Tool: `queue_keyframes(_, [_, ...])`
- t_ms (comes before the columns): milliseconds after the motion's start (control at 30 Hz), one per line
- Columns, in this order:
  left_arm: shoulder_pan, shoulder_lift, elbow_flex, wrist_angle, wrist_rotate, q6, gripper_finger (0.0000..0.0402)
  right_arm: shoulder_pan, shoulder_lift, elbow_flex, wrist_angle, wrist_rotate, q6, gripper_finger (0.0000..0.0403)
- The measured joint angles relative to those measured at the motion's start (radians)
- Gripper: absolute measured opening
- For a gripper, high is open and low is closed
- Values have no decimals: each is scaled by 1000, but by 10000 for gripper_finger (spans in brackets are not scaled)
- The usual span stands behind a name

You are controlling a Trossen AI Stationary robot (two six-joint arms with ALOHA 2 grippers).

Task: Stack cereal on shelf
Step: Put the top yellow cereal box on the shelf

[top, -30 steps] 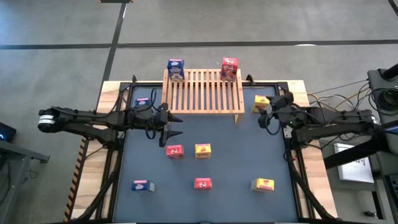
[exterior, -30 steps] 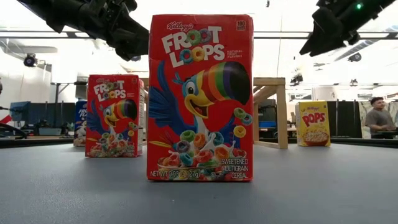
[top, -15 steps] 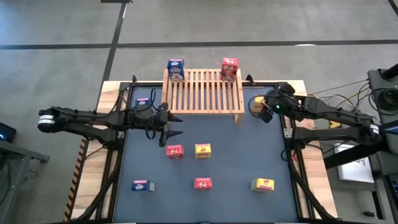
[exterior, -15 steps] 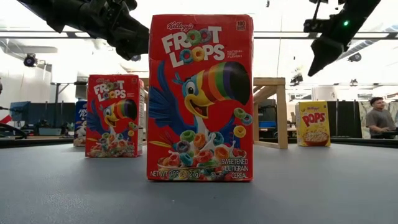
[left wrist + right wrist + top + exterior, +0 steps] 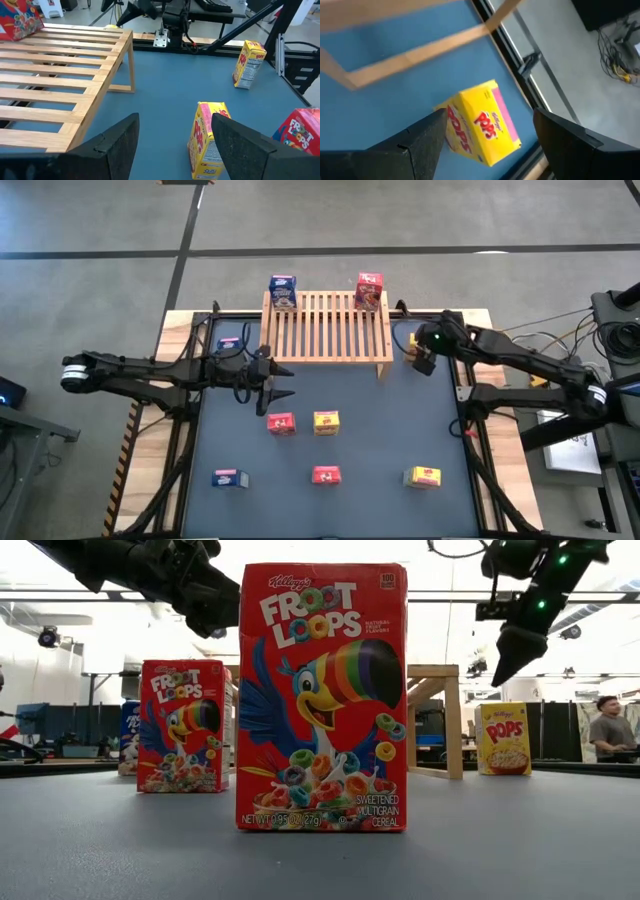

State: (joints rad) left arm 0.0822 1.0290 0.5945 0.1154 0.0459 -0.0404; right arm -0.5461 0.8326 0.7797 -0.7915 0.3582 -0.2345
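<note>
Dark right gripper (image 5: 424,364) spread wide, empty, above a yellow cardboard box (image 5: 480,122) beside the slatted wooden shelf (image 5: 326,327). Left gripper (image 5: 283,383) open, empty. Visible cereal: three yellow, three red, three blue; one blue, one red on shelf.

- A blue mat (image 5: 370,440) covers the table (image 5: 178,326).
- Cables (image 5: 520,335) lie beside the table's edge.
- A person (image 5: 607,732) sits beyond the table.
</note>
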Motion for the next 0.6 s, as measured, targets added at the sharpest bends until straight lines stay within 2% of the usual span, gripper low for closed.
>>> queue_keyframes(67, [0,0,0,0,0,-2,233,-30,12,-1,5,-24,-21,286])
queue_keyframes(233, [0,0,-1,-6,0,4,233,-137,26,-1,43,-248,-61,286])
queue_keyframes(400, [0,0,-14,-10,0,5,233,-243,26,-1,79,-290,-128,286])
queue_keyframes(600, [0,1,-32,-10,0,5,233,-364,47,-14,82,-415,-183,286])
